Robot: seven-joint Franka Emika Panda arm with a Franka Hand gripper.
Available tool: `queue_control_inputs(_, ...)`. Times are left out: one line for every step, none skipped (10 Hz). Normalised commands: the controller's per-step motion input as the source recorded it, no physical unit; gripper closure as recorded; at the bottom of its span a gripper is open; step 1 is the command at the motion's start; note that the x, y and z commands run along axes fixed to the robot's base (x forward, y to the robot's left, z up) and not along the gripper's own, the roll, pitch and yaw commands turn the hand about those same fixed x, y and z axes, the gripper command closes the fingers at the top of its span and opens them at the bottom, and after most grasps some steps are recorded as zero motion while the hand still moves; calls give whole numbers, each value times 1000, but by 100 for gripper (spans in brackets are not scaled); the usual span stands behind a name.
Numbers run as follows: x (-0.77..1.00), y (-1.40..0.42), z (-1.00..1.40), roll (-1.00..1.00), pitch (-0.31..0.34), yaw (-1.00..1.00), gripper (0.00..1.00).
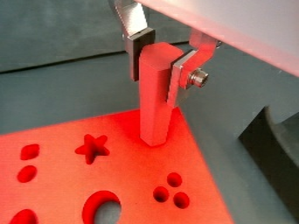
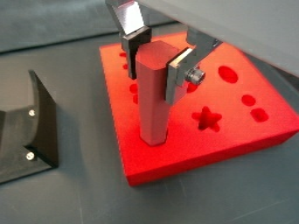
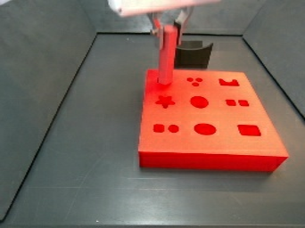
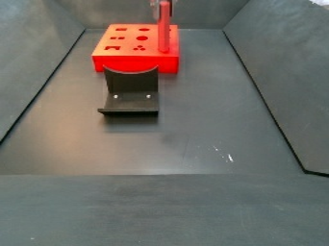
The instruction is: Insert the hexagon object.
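Note:
The hexagon object [image 1: 156, 96] is a long red-pink bar standing upright, its lower end meeting the top of the flat red block [image 1: 59, 179] near a corner, beside the star hole [image 1: 93, 147]. My gripper [image 1: 159, 66] is above the block, its two fingers shut on the bar's upper end. Both show again in a wrist view: bar [image 2: 155, 101], gripper [image 2: 156, 66], block [image 2: 239, 131]. In a side view the bar [image 3: 168, 53] hangs under the gripper [image 3: 167, 20] over the block's [image 3: 220, 147] far left part. Whether the bar's tip is inside a hole is hidden.
The dark fixture [image 2: 30, 131] stands on the floor right next to the block; it also shows in both side views [image 3: 193, 52] [image 4: 129, 94]. The block [image 4: 129, 63] carries several shaped holes. Dark walls enclose the grey floor [image 4: 167, 144].

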Motion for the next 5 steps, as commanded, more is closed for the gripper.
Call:
queue_control_inputs(-180, 0, -631, 164, 49, -100, 100)
queue_control_inputs(-389, 43, -589, 150, 23, -169, 100)
queue_control_inputs(-609, 143, -520, 139, 0, -277, 100)
queue_control_inputs(0, 0, 0, 0, 0, -34, 100)
queue_control_inputs(0, 0, 0, 0, 0, 0, 100)
